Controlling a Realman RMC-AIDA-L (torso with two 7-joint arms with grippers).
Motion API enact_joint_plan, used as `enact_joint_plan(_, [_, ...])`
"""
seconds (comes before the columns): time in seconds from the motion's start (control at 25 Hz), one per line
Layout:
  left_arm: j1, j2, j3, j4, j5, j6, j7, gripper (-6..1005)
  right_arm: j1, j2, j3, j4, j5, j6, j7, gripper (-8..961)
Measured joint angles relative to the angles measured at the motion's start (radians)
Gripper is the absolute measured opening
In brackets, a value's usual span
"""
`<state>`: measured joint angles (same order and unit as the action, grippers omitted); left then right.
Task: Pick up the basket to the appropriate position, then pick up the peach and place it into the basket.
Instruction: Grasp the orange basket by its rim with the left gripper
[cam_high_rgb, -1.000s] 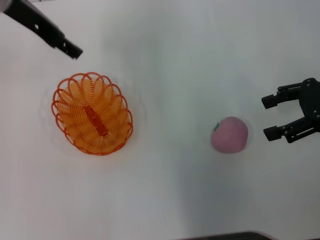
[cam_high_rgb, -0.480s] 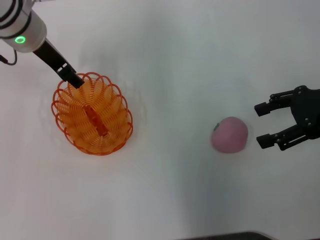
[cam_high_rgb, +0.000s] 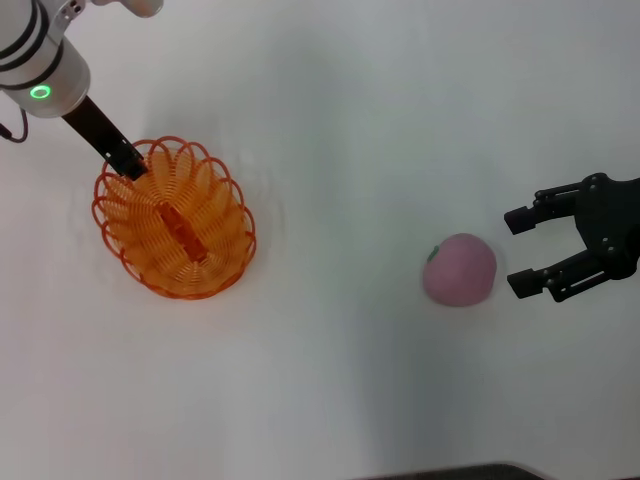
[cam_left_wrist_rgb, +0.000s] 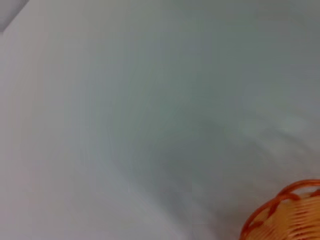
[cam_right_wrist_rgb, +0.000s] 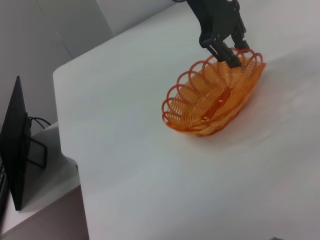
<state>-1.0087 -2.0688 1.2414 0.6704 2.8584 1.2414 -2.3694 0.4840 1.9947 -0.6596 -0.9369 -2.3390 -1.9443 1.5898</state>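
Note:
The orange open-weave basket (cam_high_rgb: 172, 225) sits on the white table at the left; it also shows in the right wrist view (cam_right_wrist_rgb: 210, 100), and a bit of its rim shows in the left wrist view (cam_left_wrist_rgb: 285, 212). My left gripper (cam_high_rgb: 128, 160) is at the basket's far left rim, closing on it, as the right wrist view (cam_right_wrist_rgb: 231, 56) also shows. The pink peach (cam_high_rgb: 460, 270) lies on the table at the right. My right gripper (cam_high_rgb: 516, 252) is open and empty, just to the right of the peach and not touching it.
The white table (cam_high_rgb: 340, 150) fills the head view. Its front edge shows as a dark strip (cam_high_rgb: 470, 472). In the right wrist view the table's far corner (cam_right_wrist_rgb: 62, 75) drops off beside a dark flat panel (cam_right_wrist_rgb: 15, 145).
My left gripper came down onto the basket's far rim and is closing on it; the basket has shifted a little to the left and away. My right gripper moved closer to the peach.

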Motion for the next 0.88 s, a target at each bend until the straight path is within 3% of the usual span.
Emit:
enact_joint_plan(0.12, [0.000, -0.003, 0.005, 0.006, 0.000, 0.001, 0.000, 544, 0.001, 0.001, 0.000, 0.000, 0.000, 0.001, -0.002, 942])
enact_joint_plan(0.44, [0.003, -0.004, -0.014, 0.023, -0.001, 0.003, -0.001, 134, -0.001, 0.001, 0.003, 0.001, 0.000, 0.001, -0.002, 941])
enact_joint_plan(0.48, [0.004, -0.003, -0.030, 0.033, -0.001, 0.008, -0.001, 129, -0.001, 0.001, 0.004, 0.001, 0.000, 0.001, -0.002, 941])
enact_joint_plan(0.88, [0.023, -0.010, -0.418, 0.242, -0.026, 0.261, 0.041, 61, 0.001, 0.003, 0.001, 0.001, 0.000, 0.001, -0.003, 942])
